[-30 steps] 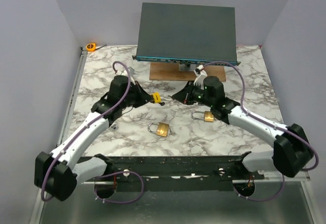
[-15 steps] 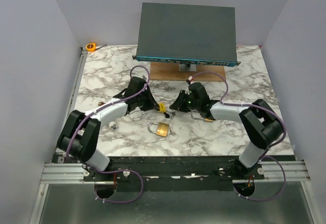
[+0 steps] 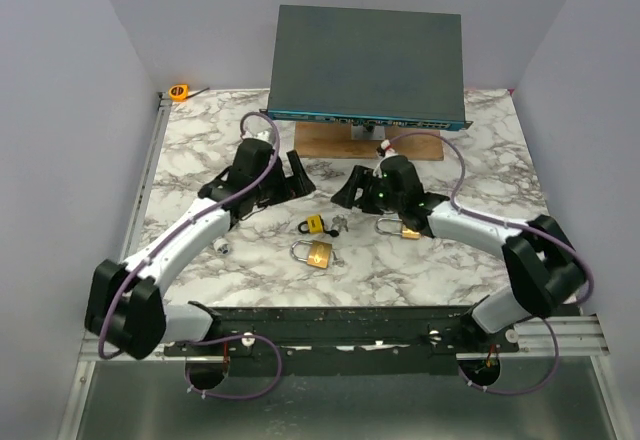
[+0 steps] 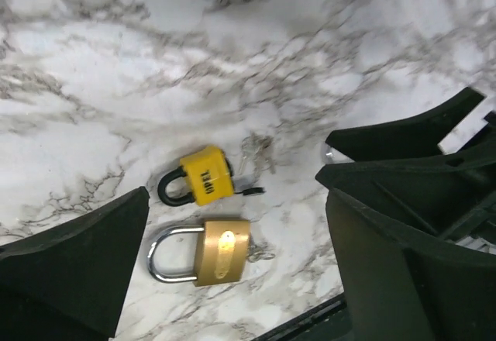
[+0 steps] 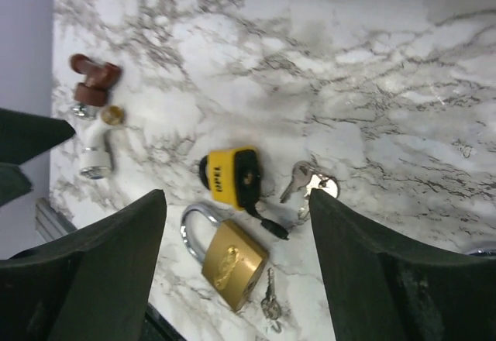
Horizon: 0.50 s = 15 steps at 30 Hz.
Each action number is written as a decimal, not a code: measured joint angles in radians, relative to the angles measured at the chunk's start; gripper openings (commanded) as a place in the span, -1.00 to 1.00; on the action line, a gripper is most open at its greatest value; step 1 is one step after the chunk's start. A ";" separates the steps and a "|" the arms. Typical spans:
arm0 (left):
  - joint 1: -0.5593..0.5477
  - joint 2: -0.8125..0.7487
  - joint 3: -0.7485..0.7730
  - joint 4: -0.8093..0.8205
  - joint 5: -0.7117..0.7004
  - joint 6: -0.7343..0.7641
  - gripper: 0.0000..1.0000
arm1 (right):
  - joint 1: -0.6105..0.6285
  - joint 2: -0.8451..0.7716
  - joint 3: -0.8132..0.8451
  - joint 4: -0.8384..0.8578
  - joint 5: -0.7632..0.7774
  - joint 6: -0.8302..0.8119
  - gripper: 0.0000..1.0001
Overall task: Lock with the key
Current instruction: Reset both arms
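Note:
A yellow padlock [image 3: 313, 225] with a black shackle lies flat on the marble table [image 3: 200, 150], between my two grippers. In the right wrist view its [image 5: 232, 178] keyhole end shows with no key in it, and a silver key on a ring [image 5: 304, 183] lies just beside it. The left wrist view shows the same padlock [image 4: 203, 177] and key [image 4: 256, 152]. My left gripper [image 3: 298, 182] [image 4: 235, 195] hangs open above and to the left of it. The right gripper [image 3: 350, 192] [image 5: 236, 198] hangs open to its right. Neither holds anything.
A brass padlock [image 3: 318, 253] [image 4: 218, 249] [image 5: 234, 256] with a small key [image 5: 270, 301] beside it lies nearer the arms. A second brass padlock [image 3: 405, 229] sits under the right arm. A white pipe fitting [image 5: 93, 151], a grey box [image 3: 365, 60] on wood and an orange tape measure [image 3: 179, 91] stand around.
Both grippers have gone from shut to open. The yellow padlock and the key, held up between them before, now lie on the table, and both grippers have drawn back.

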 measured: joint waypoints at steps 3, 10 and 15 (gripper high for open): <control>-0.020 -0.112 0.055 -0.051 -0.045 0.049 0.97 | 0.000 -0.106 0.004 -0.040 0.016 -0.013 0.63; -0.122 -0.327 0.166 -0.169 -0.095 0.182 0.97 | 0.000 -0.370 0.043 -0.152 0.056 -0.039 0.86; -0.129 -0.387 0.262 -0.284 -0.139 0.252 0.97 | 0.000 -0.508 0.080 -0.194 0.091 -0.054 1.00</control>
